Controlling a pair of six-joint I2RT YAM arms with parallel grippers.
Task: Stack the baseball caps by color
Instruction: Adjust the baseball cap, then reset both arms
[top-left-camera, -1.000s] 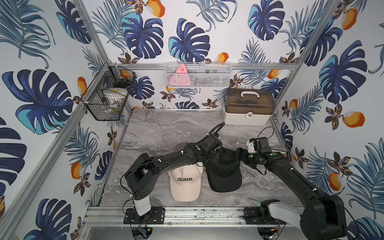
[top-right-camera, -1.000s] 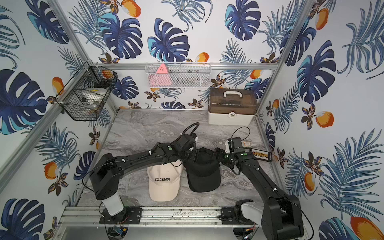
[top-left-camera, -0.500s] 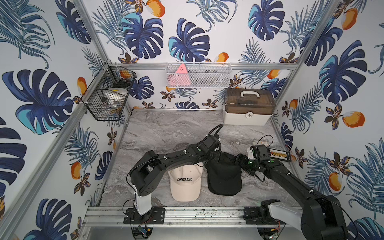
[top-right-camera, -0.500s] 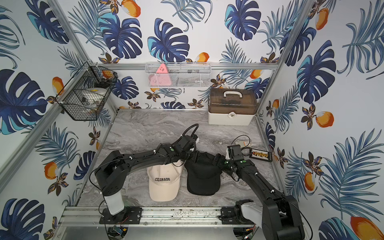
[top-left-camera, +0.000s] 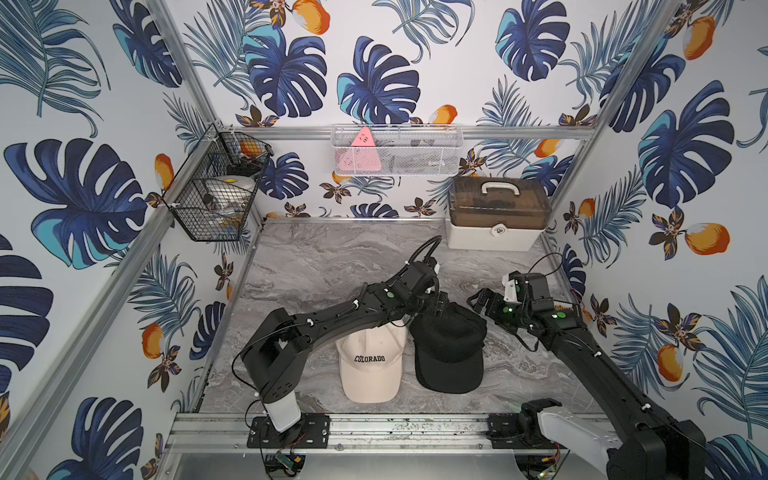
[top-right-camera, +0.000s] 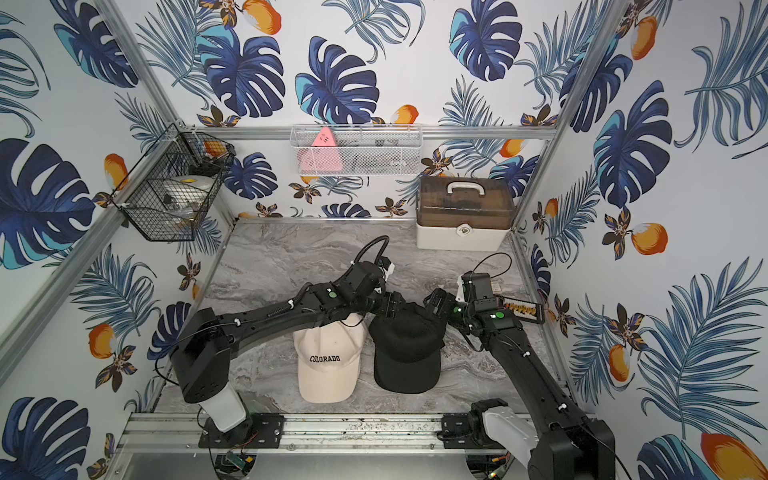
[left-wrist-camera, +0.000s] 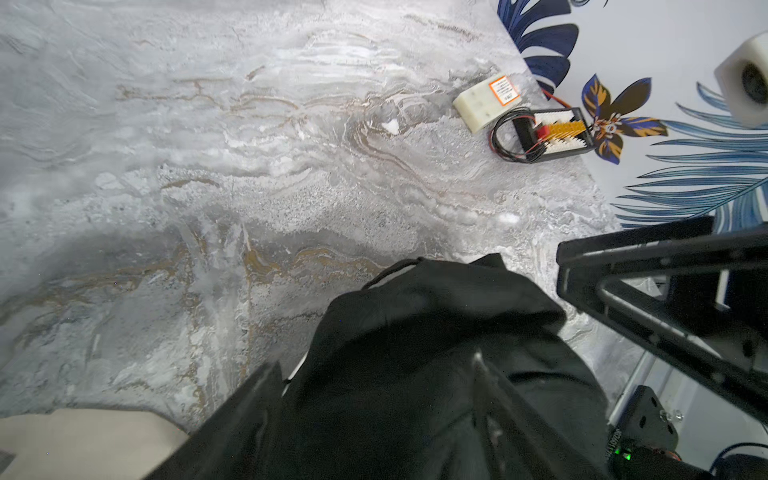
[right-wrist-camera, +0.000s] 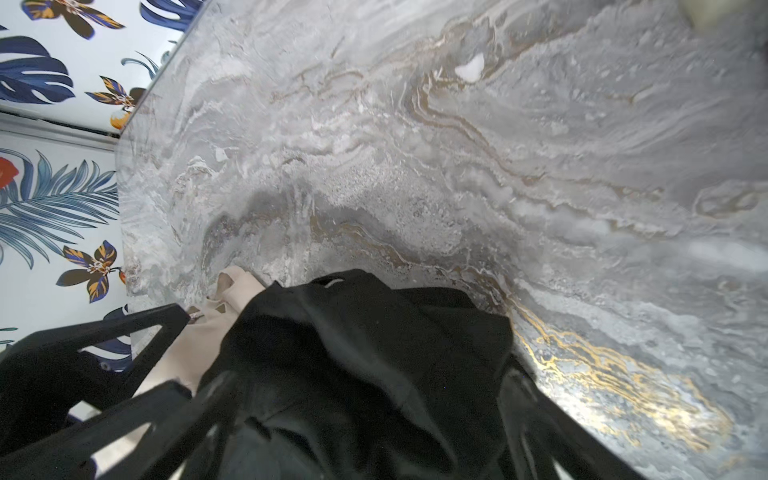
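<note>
- On the marble tabletop (top-left-camera: 332, 266) we see the black baseball caps (top-left-camera: 451, 353) (top-right-camera: 409, 353) piled together, brims pointing away from both grippers. Layered brim edges show, but we cannot count the caps.
- Just beside that black pile, on its left-arm side, lies the cream COLORADO cap (top-left-camera: 372, 370) (top-right-camera: 328, 365), lettering up and brim pointing the same way. We cannot tell whether more cream caps sit under it.
- At the pile's back edge the left gripper (top-left-camera: 438, 302) (left-wrist-camera: 374, 361) hangs low over the crown. Its fingers are spread with loose black cloth between them, released rather than pinching.
- At the pile's back corner on the right-arm side we find the right gripper (top-left-camera: 478, 299) (right-wrist-camera: 370, 374). Its fingers stand wide on either side of the crown and clasp nothing.
- Well behind the pile, the brown-lidded storage box (top-left-camera: 496, 220) stands against the back wall.
- Beyond the pile on the right-arm side, a small black connector board (top-right-camera: 521, 309) (left-wrist-camera: 557, 133) lies by the wall.
</note>
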